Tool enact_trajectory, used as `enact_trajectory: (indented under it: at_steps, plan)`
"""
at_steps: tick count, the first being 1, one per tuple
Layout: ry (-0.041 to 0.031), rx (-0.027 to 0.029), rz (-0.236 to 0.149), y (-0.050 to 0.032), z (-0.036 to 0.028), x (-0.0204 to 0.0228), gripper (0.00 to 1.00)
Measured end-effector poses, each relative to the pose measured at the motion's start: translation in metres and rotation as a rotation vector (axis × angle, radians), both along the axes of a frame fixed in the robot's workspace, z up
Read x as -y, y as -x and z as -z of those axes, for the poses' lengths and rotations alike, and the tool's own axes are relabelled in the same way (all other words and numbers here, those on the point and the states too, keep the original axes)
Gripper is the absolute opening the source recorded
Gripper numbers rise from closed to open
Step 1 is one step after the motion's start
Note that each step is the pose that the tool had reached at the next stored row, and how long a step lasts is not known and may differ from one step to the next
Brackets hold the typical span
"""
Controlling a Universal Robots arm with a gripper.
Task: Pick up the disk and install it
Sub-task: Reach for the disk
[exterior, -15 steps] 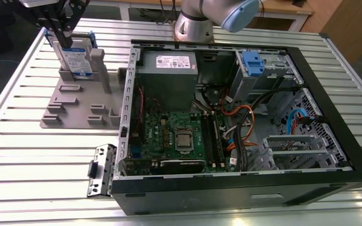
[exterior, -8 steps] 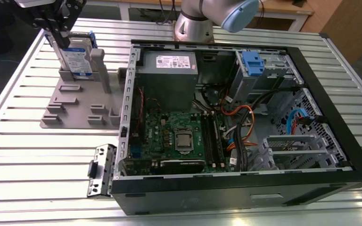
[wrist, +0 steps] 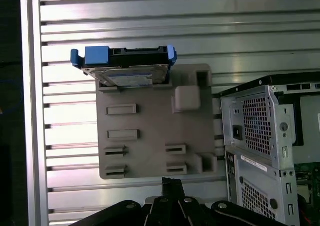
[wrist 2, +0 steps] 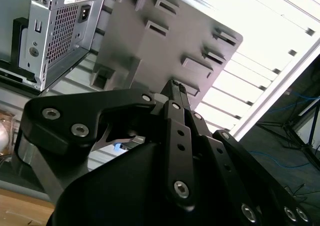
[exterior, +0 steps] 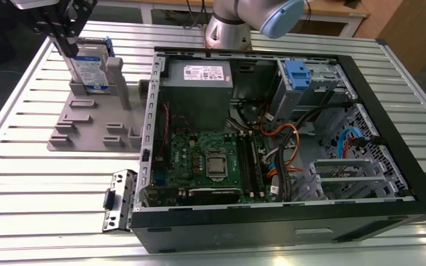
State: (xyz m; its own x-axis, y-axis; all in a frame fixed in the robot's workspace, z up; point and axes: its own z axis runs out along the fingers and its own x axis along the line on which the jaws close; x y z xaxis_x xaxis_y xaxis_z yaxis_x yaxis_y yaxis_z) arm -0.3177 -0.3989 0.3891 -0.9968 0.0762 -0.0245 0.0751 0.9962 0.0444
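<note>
Step in hand was judged to be the approach for the pick-up — the disk had not been lifted. It was seen standing on edge in a slot at one end of the grey holder. The holder was set on the slatted surface, just beside the open computer case, on the exterior view's left.

In the first wrist view the disk was seen edge-on, blue carrier uppermost, seated in the holder. In the exterior view the gripper was placed at the disk's upper edge; contact could not be told.

In both wrist views the jaws were seen closed together with nothing held between them, at the gripper.

For a grasp, the jaws would have to be opened enough to straddle the thin carrier and centred over its top edge. A straight pull out of the slot was judged necessary — a tilted one could bind the disk in the holder.
</note>
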Motion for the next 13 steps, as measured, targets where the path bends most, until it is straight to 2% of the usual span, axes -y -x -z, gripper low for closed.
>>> enact_trajectory:
  at_steps: [13]
  plan:
    - [0.0000, 0.0000, 0.000, 0.0097, 0.0012, 0.0000, 0.10]
